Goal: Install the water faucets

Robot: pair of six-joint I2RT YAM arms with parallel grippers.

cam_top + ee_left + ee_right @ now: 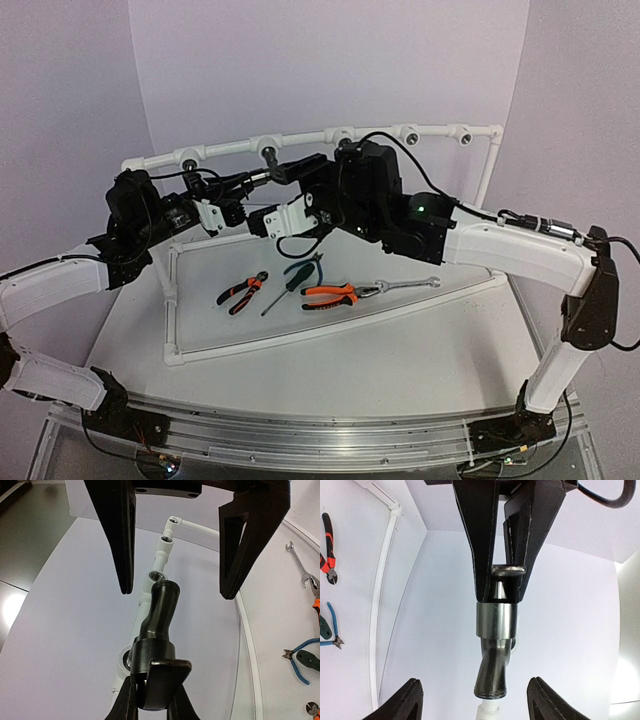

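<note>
Here the left gripper (156, 695) is clamped on the lever end of the black water faucet (159, 615), whose spout sticks out beyond its fingertips. The right gripper (476, 702) has its fingers apart, one on either side of the spout tip, touching neither side.

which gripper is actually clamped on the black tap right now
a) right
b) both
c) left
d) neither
c: in the left wrist view the left gripper is pinched shut on the handle end of the tap, while in the right wrist view the right gripper has its fingers spread wide on either side of it, not touching.
</note>
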